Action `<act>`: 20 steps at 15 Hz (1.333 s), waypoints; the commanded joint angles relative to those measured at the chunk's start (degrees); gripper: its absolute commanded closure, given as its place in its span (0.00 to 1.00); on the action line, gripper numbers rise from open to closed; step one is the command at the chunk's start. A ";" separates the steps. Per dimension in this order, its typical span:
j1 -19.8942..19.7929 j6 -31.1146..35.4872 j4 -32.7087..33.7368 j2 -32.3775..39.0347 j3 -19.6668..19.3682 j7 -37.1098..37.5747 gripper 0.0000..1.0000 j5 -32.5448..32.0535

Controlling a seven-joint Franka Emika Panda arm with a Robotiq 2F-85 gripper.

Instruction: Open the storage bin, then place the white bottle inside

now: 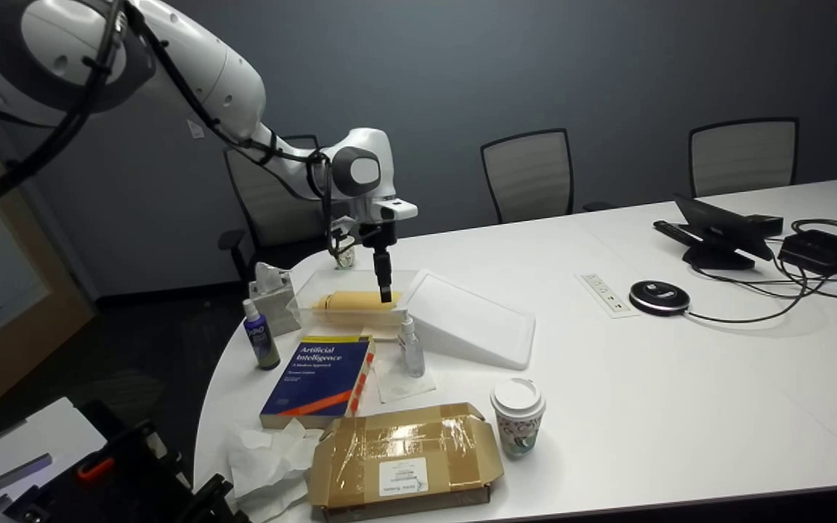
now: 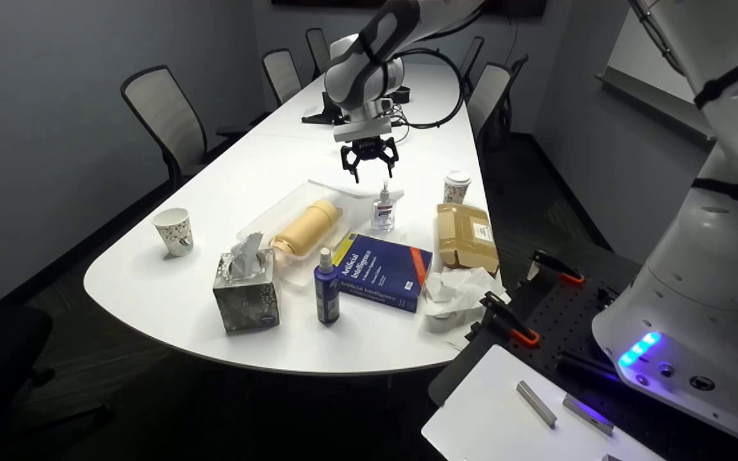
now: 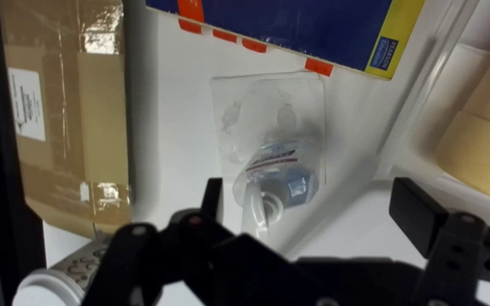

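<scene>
The storage bin (image 1: 346, 280) stands open on the white table (image 1: 680, 399), and its long axis goes from the tissue box (image 2: 247, 301) toward the flat lid (image 1: 469, 316). This lid is tilted in an exterior view: the high end is at the bin, the low end is on the table. Inside the bin, a tan bottle (image 2: 308, 227) lies on its side along the same axis, its narrower end toward the tissue box.

The transparent pump bottle (image 2: 384, 214) stands upright outside the bin, just beside it, on a paper napkin (image 1: 395, 388). To which side its spout points, I cannot say with certainty. The fingers (image 3: 417, 216) of the gripper (image 2: 373, 176) are spread wide; in the wrist view the pump bottle appears between them, but in both exterior views they are apart from it.

The pump bottle's label seems to read PURELL. On the blue book (image 1: 320, 374) "Artificial Intelligence" can be read, and in the wrist view "PEARSON Education". The spray bottle (image 1: 261, 338) seems to carry the word EXPO. The print on the cardboard package (image 1: 404, 457) is too small for reading.

In the wrist view the right edge cuts the bin, and the lidded paper cup (image 3: 58, 282) is partly cut off. The tissue box partly hides the bin's near end in an exterior view.
</scene>
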 commanded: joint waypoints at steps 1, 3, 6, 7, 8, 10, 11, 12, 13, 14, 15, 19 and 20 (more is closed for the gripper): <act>-0.68 9.15 -13.15 -6.94 0.12 5.46 0.00 3.91; -0.81 13.37 -16.58 -7.84 -0.03 6.72 0.00 4.84; -0.98 18.02 -20.02 -8.42 -0.26 7.74 0.00 5.25; -1.08 19.20 -20.67 -8.41 -0.36 7.56 0.00 5.23; -1.25 20.05 -20.86 -8.21 -0.40 7.36 0.00 5.24; -1.52 20.89 -20.88 -7.86 -0.53 7.19 0.00 5.11; -1.59 20.68 -20.52 -7.66 -0.61 7.09 0.00 5.03; -1.78 20.32 -19.88 -7.39 -0.69 6.85 0.00 4.92; -1.91 20.11 -19.45 -7.22 -0.75 6.67 0.00 4.80; -2.19 19.80 -18.84 -6.96 -0.67 6.35 0.00 4.80; -2.33 19.43 -18.30 -6.73 -0.73 6.28 0.00 4.67; -2.68 18.59 -16.06 -5.77 -0.70 5.64 0.00 4.30; -2.74 18.48 -15.47 -5.49 -0.72 5.44 0.00 4.13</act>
